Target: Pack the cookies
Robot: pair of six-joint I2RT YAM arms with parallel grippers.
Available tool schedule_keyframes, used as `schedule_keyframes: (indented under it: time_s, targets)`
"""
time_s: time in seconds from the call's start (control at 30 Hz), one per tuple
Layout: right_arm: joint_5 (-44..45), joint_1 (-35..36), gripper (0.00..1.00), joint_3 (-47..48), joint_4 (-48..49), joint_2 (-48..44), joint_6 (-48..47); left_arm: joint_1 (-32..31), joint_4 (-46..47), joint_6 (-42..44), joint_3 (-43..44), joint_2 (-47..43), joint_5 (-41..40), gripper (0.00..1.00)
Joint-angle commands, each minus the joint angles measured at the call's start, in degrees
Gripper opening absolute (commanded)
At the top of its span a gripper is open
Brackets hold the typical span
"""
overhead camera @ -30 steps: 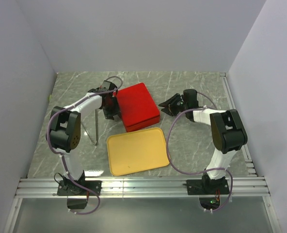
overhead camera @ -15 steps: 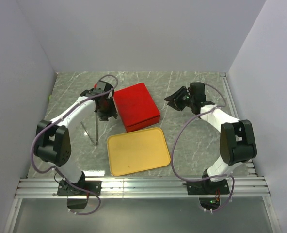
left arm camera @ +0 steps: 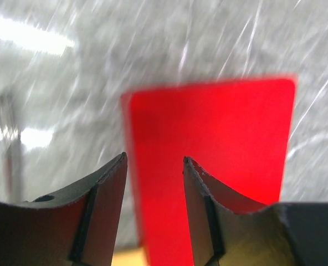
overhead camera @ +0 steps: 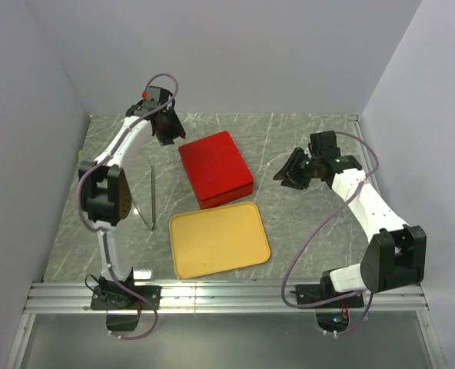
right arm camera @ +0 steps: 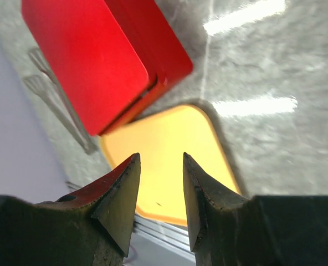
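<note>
One pair of metal tongs (overhead camera: 151, 198) lies flat on the marble table (overhead camera: 304, 223) at eight o'clock of the red box (overhead camera: 216, 167), untouched and likely meant for lifting cookies. Our left gripper (left arm camera: 154, 159) hovers at the box's eleven o'clock, fingers spread with nothing between them, looking down on the lid. The box is shut and no cookies show anywhere, so we judge they sit inside it. The yellow tray (overhead camera: 218, 240) lies just beside it at six o'clock, probably to receive them. Our right gripper (right arm camera: 159, 158) hangs at three o'clock, likewise spread and empty, leaving the lid free.

Glossy marble-look table (overhead camera: 289, 138), smooth red box (overhead camera: 216, 167), matt yellow tray (overhead camera: 218, 240), metal tongs (overhead camera: 151, 196).
</note>
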Motion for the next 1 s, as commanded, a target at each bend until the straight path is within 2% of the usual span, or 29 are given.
schedule_keyframes:
  time_s: [0.0, 0.13, 0.27, 0.47, 0.6, 0.97]
  targets:
    - [3.13, -0.31, 0.44, 4.29, -10.08, -2.64, -7.71, 0.97, 1.74, -0.92, 9.59, 8.93, 2.73, 0.51]
    - [2.43, -0.22, 0.43, 4.39, -11.76, -2.21, -8.95, 2.64, 0.68, -1.79, 23.28, 19.51, 7.12, 0.5]
    - [3.04, -0.22, 0.42, 6.66, -13.52, -0.28, -11.31, 3.17, 1.73, -1.71, 28.24, 25.05, 9.5, 0.53]
    - [2.69, -0.31, 0.41, 7.55, -13.7, 1.75, -12.29, 3.17, 3.14, -2.06, 24.39, 26.29, 11.43, 0.5]
    - [1.38, -0.31, 0.41, 6.58, -12.12, 2.89, -11.94, 2.03, 3.93, -1.19, 18.15, 23.31, 11.08, 0.5]
    - [-1.44, -0.31, 0.41, 3.77, -9.13, 3.86, -11.76, -2.01, 3.14, 0.05, 9.79, 18.56, 8.01, 0.47]
